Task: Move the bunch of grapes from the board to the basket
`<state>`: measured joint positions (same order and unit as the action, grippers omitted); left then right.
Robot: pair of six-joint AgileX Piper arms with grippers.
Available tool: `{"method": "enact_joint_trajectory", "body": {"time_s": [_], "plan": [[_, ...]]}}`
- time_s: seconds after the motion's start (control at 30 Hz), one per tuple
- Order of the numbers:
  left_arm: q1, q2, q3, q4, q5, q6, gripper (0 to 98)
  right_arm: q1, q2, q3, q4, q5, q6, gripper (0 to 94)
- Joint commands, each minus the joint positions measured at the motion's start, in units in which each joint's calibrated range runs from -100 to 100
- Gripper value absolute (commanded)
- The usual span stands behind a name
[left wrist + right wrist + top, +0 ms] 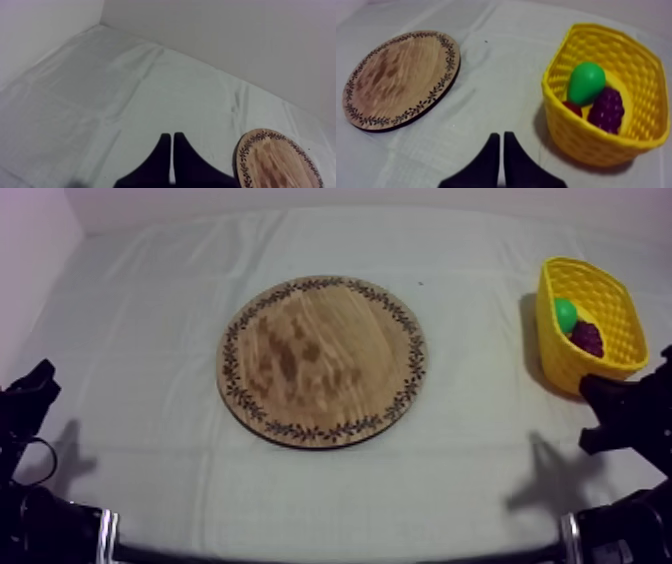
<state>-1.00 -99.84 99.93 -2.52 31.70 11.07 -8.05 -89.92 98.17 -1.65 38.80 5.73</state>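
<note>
The round wooden board (pixel 322 360) lies bare in the middle of the table; it also shows as the board (pixel 398 77) and the board (pixel 277 160) in the wrist views. At the right edge stands the yellow basket (pixel 620 353), with the purple bunch of grapes (pixel 608 109) inside it next to a green pear (pixel 586 81) and a small red fruit (pixel 573 108). From above, the grapes (pixel 587 338) lie beside the pear (pixel 566 313). My left gripper (pixel 172 139) is shut on nothing over bare cloth. My right gripper (pixel 501 137) is shut too, just short of the basket (pixel 576 135).
The grey-white cloth (pixel 150 318) covers the table up to the back wall. My left arm (pixel 25 403) rests low at the left edge, my right arm (pixel 625 413) low at the right, close in front of the basket.
</note>
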Motion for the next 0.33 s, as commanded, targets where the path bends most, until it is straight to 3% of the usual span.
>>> {"method": "enact_joint_trajectory", "body": {"time_s": [0.0,0.3], "plan": [[0.0,0.0,0.0,0.01,0.0,0.0,0.0,-0.1,-2.8,0.1,0.0,-0.7,2.0,0.3],[0.0,0.0,0.0,0.01,0.0,0.0,0.0,1.9,-5.7,1.1,-0.1,-0.8,3.8,0.3]]}}
